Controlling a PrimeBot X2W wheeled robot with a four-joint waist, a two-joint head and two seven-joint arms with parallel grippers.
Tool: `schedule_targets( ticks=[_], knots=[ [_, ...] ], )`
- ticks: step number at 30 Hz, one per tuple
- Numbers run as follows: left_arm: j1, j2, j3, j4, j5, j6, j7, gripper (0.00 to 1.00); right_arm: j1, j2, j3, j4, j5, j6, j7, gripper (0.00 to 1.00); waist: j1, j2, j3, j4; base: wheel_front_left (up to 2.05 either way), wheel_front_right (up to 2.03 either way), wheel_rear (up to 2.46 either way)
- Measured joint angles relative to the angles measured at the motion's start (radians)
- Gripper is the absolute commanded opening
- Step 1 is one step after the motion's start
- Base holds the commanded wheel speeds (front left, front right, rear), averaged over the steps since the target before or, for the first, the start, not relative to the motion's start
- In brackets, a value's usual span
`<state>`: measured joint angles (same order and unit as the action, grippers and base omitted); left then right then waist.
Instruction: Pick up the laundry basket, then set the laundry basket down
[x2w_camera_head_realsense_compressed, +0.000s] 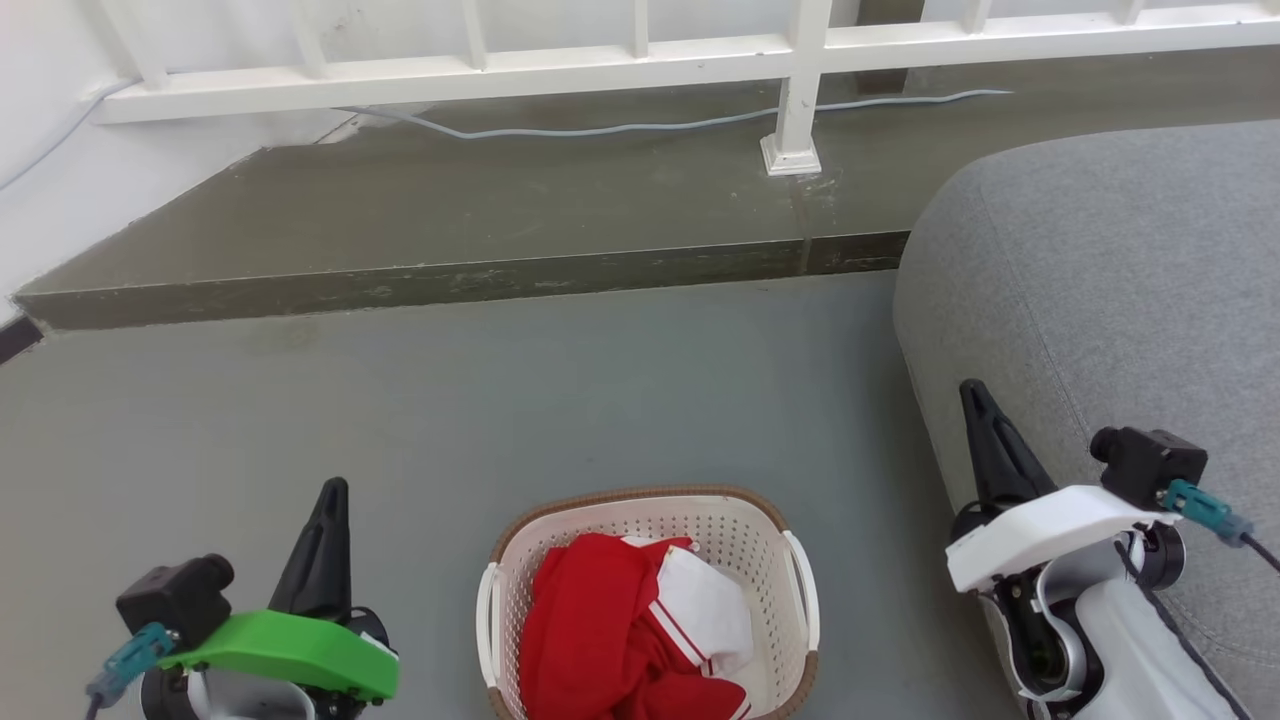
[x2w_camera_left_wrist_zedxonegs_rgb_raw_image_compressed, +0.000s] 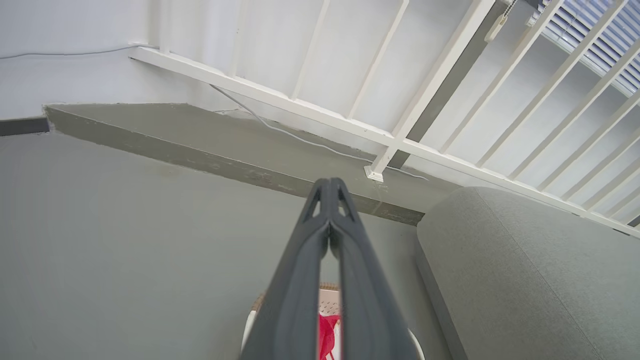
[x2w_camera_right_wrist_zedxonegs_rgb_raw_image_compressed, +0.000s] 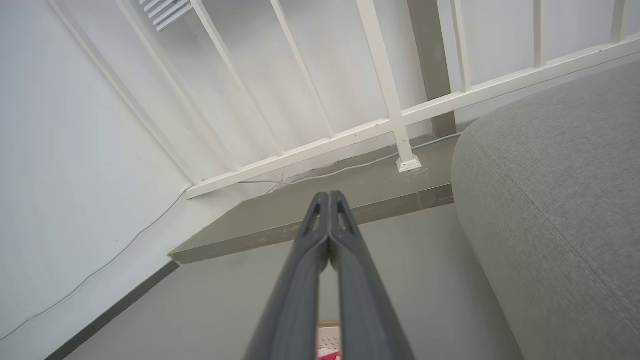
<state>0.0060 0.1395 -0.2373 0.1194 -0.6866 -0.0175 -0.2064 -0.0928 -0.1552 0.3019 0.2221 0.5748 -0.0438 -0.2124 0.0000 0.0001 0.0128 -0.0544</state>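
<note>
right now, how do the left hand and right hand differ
The dark two-fingered left hand has a green wrist cover; the right hand has a white wrist cover. The left hand is over bare grey floor; the right hand is beside the grey fabric sofa. Both are shut, empty, flanking the cream perforated laundry basket.

A basket (x2w_camera_head_realsense_compressed: 700, 525) sits on the grey floor (x2w_camera_head_realsense_compressed: 500, 400) near a sofa (x2w_camera_head_realsense_compressed: 1100, 280). A cable (x2w_camera_head_realsense_compressed: 620, 128) trails across the raised step (x2w_camera_head_realsense_compressed: 500, 200)

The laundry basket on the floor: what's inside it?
Inside the laundry basket lies crumpled red clothing with a white piece on top. The heap covers the basket's bottom, so anything beneath cannot be seen; the near end runs off the picture.
</note>
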Motion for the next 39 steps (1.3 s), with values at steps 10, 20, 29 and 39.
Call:
schedule_targets(
  ticks=[10, 20, 29, 39],
  knots=[
    [0.0, -0.011, 0.032, 0.009, -0.113, -0.009, 0.031, 0.0, 0.0, 0.012, -0.047, 0.0, 0.118, 0.017, 0.036, 0.0, 0.0, 0.0, -0.001, 0.006, 0.0, 0.0, 0.0],
    [0.0, -0.02, 0.063, 0.03, -0.226, -0.02, 0.068, 0.0, 0.0, 0.024, -0.094, 0.003, 0.241, 0.035, 0.069, 0.0, 0.0, 0.0, -0.002, 0.013, 0.0, 0.0, 0.0],
    [-0.002, -0.025, 0.095, 0.043, -0.331, -0.035, 0.101, 0.0, 0.0, 0.029, -0.139, 0.01, 0.364, 0.055, 0.104, 0.0, 0.0, 0.0, -0.003, 0.019, 0.0, 0.0, 0.0],
    [-0.004, -0.032, 0.124, 0.065, -0.436, -0.044, 0.135, 0.0, 0.0, 0.038, -0.183, 0.017, 0.487, 0.071, 0.137, 0.0, 0.0, 0.0, -0.004, 0.025, 0.0, 0.0, 0.0]
  ],
)
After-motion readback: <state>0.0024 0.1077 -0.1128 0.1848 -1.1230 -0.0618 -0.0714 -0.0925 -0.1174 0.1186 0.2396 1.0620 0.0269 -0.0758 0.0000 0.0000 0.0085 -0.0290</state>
